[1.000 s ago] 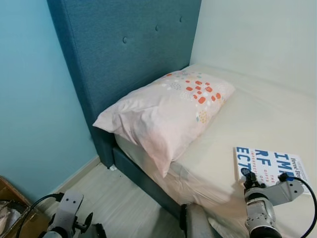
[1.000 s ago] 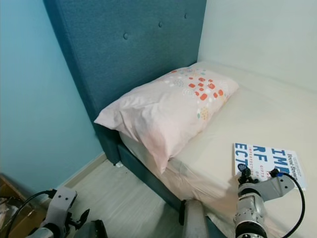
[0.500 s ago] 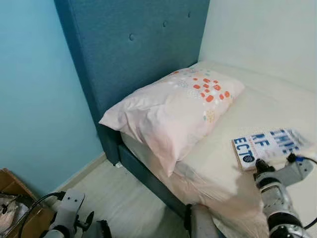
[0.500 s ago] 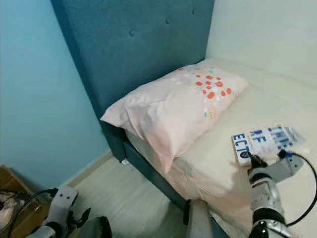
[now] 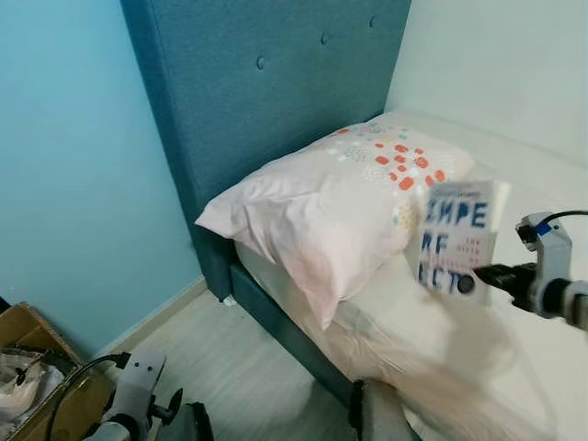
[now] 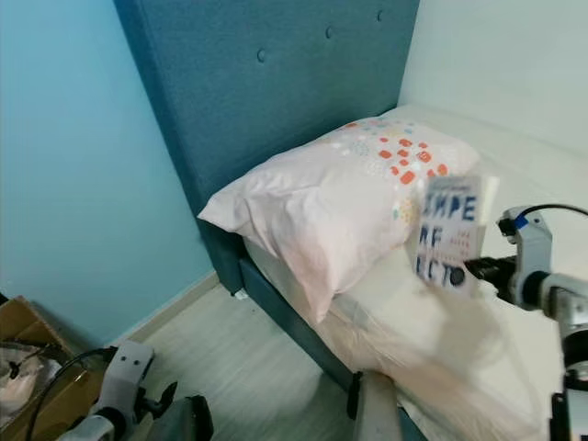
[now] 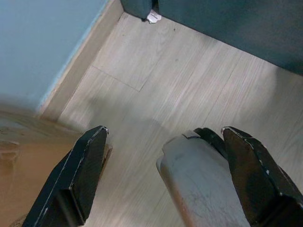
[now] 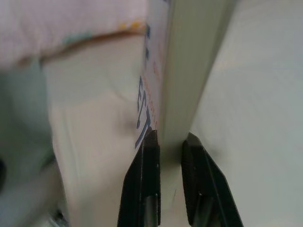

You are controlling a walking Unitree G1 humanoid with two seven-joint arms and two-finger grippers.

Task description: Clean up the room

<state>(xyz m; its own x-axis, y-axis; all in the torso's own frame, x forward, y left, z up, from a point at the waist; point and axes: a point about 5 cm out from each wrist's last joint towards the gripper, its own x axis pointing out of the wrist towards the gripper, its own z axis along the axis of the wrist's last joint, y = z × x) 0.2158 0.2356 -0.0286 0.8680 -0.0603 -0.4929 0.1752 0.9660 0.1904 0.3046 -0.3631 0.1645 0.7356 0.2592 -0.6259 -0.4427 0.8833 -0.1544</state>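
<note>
- Where the right gripper [image 5: 484, 273] reaches in over the bed [image 5: 514, 367], the left eye view shows it pinching the lower edge of a book [image 5: 456, 235], which stands nearly upright, clear of the sheet, just beside the pillow [image 5: 340, 207] on the side away from the headboard [image 5: 266, 83]. The cover's blue lettering is motion-blurred.
- Right eye view: beyond the book, the mattress runs bare toward the white wall [image 6: 514, 55]. The pillow overhangs the bed's near edge. Pale wood floor [image 6: 248, 367] lies open between the bed frame and the blue wall [image 6: 83, 156], with a cardboard box [image 6: 18, 322] against that wall, well apart from the bed. The left gripper [image 6: 152, 409] hangs low over this floor.
- Left wrist view: the left gripper's two black fingers [image 7: 80, 175] stand wide apart with nothing between them, above floorboards. The skirting edge runs diagonally toward the bed frame's corner.
- Right wrist view: both black fingers [image 8: 144, 179] are closed onto the book's thin edge, one pad on each face, with the pillow's hem beyond.
</note>
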